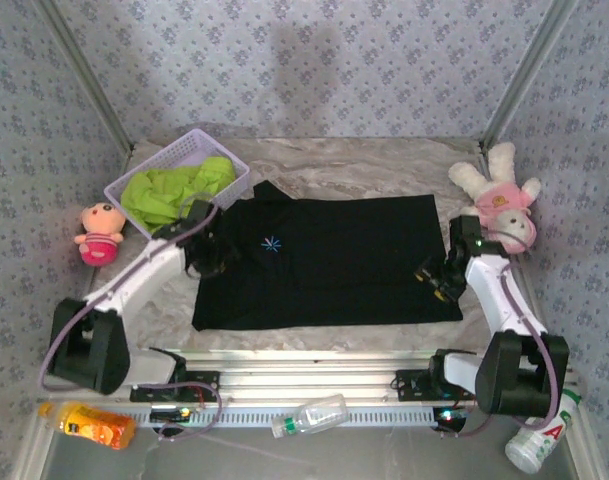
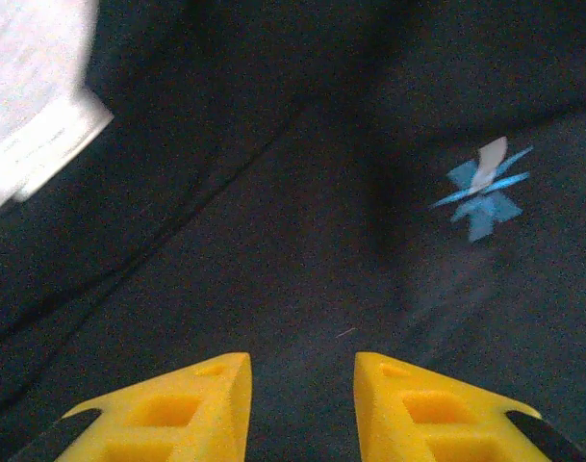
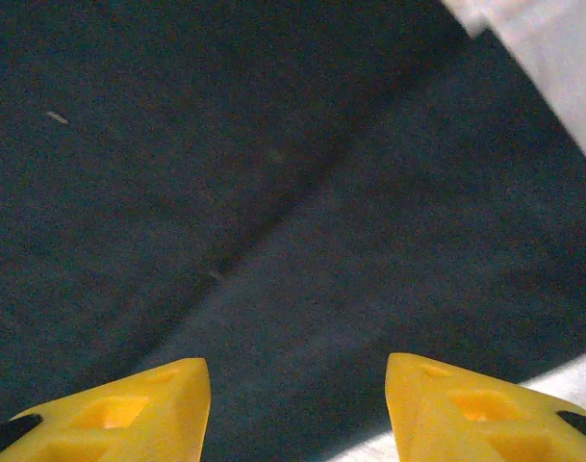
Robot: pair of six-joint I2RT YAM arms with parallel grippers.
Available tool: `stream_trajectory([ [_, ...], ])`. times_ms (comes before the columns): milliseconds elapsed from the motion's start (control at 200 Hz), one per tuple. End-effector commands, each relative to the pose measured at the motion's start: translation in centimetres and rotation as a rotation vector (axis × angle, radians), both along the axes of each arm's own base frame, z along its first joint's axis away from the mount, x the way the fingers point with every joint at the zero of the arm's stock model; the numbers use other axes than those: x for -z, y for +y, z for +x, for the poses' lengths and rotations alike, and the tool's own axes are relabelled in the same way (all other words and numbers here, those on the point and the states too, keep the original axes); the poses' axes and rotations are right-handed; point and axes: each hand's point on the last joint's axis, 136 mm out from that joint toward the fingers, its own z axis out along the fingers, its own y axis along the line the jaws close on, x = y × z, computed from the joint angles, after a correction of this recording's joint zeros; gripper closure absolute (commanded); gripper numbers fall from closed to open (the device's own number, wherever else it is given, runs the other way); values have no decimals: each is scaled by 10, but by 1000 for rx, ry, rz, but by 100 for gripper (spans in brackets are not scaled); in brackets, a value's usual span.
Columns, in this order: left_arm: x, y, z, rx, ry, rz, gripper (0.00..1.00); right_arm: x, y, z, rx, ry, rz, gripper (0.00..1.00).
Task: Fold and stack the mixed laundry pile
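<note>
A black cotton T-shirt (image 1: 334, 265) lay spread flat on the pale marbled tabletop (image 1: 384, 165), its long axis running left to right across the robot's front, the shoulder end to the left and the hem to the right. The left gripper (image 2: 302, 364) hung low over that shoulder end, its yellow fingers standing narrowly apart with nothing between them, the cloth directly beneath and stretching ahead of them. The right gripper (image 3: 297, 366) hovered at the hem's near corner with its fingers set wider and likewise empty, the bare table showing just past the cloth's edge. Each arm was nearer its own end of the garment, so the fold to come seemed to turn on both claws closing on the cloth and carrying the ends along or across that long axis.

The second garment, a crumpled lime-green T-shirt (image 1: 174, 195), sat heaped in the lavender slatted plastic basket (image 1: 199, 145) at the far left corner, closer to the left arm and not yet folded.

The only mark on the black shirt was a small light-blue star-shaped emblem (image 2: 480, 188) on the chest, ahead and to the right of the left claw; it carried no letters. A white bottle (image 1: 539, 440) at the near right showed a red capital "A"; print on the orange packet (image 1: 89, 425) and the clear plastic bottle (image 1: 309, 415) was too small to read.
</note>
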Motion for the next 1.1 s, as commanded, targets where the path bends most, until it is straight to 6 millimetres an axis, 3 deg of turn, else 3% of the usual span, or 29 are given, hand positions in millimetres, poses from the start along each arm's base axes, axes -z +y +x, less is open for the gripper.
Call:
stream_trajectory([
  [0, -14, -24, 41, 79, -54, -28, 63, -18, 0, 27, -31, -41, -5, 46],
  [95, -21, -42, 78, 99, -89, -49, 60, -27, 0, 46, -72, -56, -7, 45],
  [190, -17, -47, 106, 87, -85, -17, 58, -32, -4, 64, -87, -67, -16, 45],
  [490, 29, -60, 171, 0, -31, 24, 53, -28, -18, 113, -123, -134, 27, 45],
  [545, 38, -60, 179, -18, -15, 35, 53, -23, -16, 116, -127, -135, 57, 45],
  [560, 39, -61, 182, -21, -15, 36, 53, -32, -17, 125, -129, -164, 58, 45],
  [600, 43, -61, 188, -32, -12, 42, 53, -34, -16, 130, -134, -177, 72, 45],
  [775, 46, -61, 212, -64, -34, 70, 53, -34, -16, 145, -156, -192, 109, 45],
  [1009, 53, -57, 225, -79, -31, 98, 54, -30, -23, 160, -149, -205, 138, 45],
  [1094, 53, -56, 228, -76, -36, 110, 62, -30, -25, 166, -144, -214, 141, 45],
])
